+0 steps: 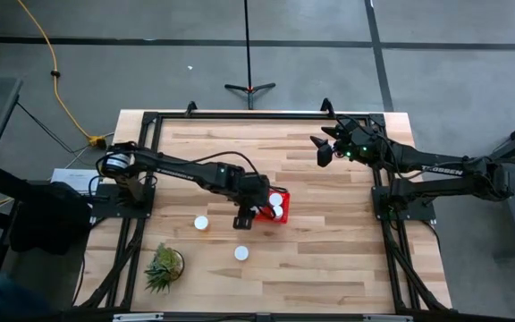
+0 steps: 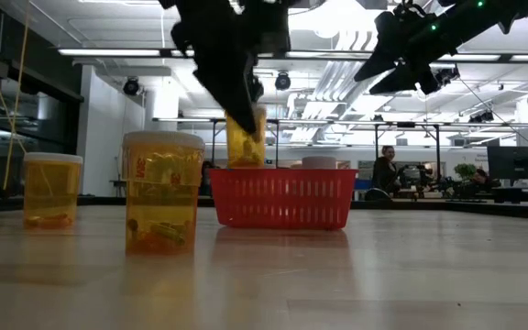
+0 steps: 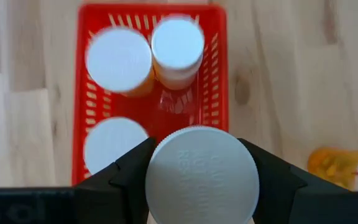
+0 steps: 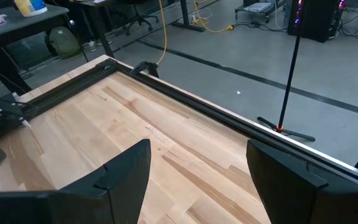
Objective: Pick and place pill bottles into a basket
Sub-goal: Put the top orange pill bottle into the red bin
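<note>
My left gripper (image 1: 243,217) is shut on a pill bottle (image 2: 247,139) with a white cap and an orange body, just above the left side of the red basket (image 1: 283,216). Three white-capped bottles stand in the basket (image 3: 118,60) (image 3: 178,43) (image 3: 109,143). Two more bottles stand on their bases on the table (image 1: 201,223) (image 1: 241,253), left of the basket and nearer than it. My right gripper (image 1: 323,150) is open and empty, raised over the table's far right part. My left gripper pinches the bottle at its white cap (image 3: 202,177) between its two fingers, one finger (image 3: 126,177) on each side of the cap. The fingers come from above, pointing down. The bottle hangs upright, lifted clear, its base about level with the basket's rim (image 2: 282,172).
A small green spiky plant (image 1: 164,266) stands near the table's near left corner. A dark frame (image 4: 185,99) runs along the table's far edge. Bare wood lies right of the basket (image 1: 347,233).
</note>
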`<state>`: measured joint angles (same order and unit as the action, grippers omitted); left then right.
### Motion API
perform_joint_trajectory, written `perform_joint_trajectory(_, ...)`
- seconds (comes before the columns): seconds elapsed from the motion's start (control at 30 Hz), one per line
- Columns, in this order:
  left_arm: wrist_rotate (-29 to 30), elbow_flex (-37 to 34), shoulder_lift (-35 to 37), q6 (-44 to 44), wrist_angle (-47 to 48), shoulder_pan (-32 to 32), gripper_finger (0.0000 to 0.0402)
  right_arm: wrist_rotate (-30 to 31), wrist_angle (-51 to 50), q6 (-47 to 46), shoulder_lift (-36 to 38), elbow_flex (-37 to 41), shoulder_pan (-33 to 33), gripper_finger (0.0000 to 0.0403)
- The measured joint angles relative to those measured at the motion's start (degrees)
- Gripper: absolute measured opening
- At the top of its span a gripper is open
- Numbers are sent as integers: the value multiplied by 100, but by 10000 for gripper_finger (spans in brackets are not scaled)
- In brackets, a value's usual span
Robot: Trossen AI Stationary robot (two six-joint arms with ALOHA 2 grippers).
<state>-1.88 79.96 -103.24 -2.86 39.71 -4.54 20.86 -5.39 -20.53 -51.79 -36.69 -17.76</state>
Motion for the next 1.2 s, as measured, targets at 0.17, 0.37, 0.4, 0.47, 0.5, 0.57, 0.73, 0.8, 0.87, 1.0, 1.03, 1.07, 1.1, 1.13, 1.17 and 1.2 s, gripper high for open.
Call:
perform_joint_trajectory(0.17, 16, -2, -104, -14, -9, 2, 251, -2, 0, -1, 0, 0, 1, 256)
perform_joint_trajectory(0.37, 14, -11, -160, -38, 102, 2, 252, -4, 2, -2, 2, 0, 2, 256)
perform_joint_trajectory(0.4, 14, -13, -160, -39, 105, 2, 250, -4, 2, -2, 2, 0, 2, 256)
perform_joint_trajectory(0.47, 12, -13, -160, -47, 54, 0, 247, -4, 2, -2, 2, 0, 2, 256)
perform_joint_trajectory(0.5, 12, -13, -160, -49, 58, 0, 247, -4, 2, -2, 2, 0, 2, 256)
perform_joint_trajectory(0.57, 12, -13, -160, -49, 75, 2, 250, -4, 2, -2, 2, 0, 1, 256)
perform_joint_trajectory(0.73, 10, -13, -160, -175, 70, 2, 265, -2, 2, -2, 2, 0, 2, 256)
perform_joint_trajectory(0.8, 10, -13, -160, -205, 59, 2, 272, -2, 2, -2, 2, 0, 2, 256)
perform_joint_trajectory(0.87, 10, -13, -160, -236, 56, 2, 279, -2, 2, -2, 2, 0, 2, 256)
perform_joint_trajectory(1.0, 104, -13, -160, -330, 60, 4, 293, -2, 2, 0, 2, 0, 2, 256)
perform_joint_trajectory(1.03, 107, -13, -160, -331, 59, 4, 297, -2, 2, -1, 2, 0, 2, 256)
perform_joint_trajectory(1.07, 109, -13, -160, -333, 61, 4, 300, -2, 2, 0, 2, 0, 2, 256)
perform_joint_trajectory(1.1, 117, -13, -160, -333, 65, 4, 303, -2, 2, 0, 2, 0, 2, 256)
perform_joint_trajectory(1.13, 119, -13, -160, -333, 65, 4, 306, -2, 2, 0, 1, 0, 1, 256)
perform_joint_trajectory(1.17, 121, -13, -160, -331, 65, 4, 309, -2, 2, 0, 2, 0, 2, 256)
perform_joint_trajectory(1.2, 121, -13, -160, -331, 70, 4, 311, -2, 2, 0, 2, 0, 2, 256)
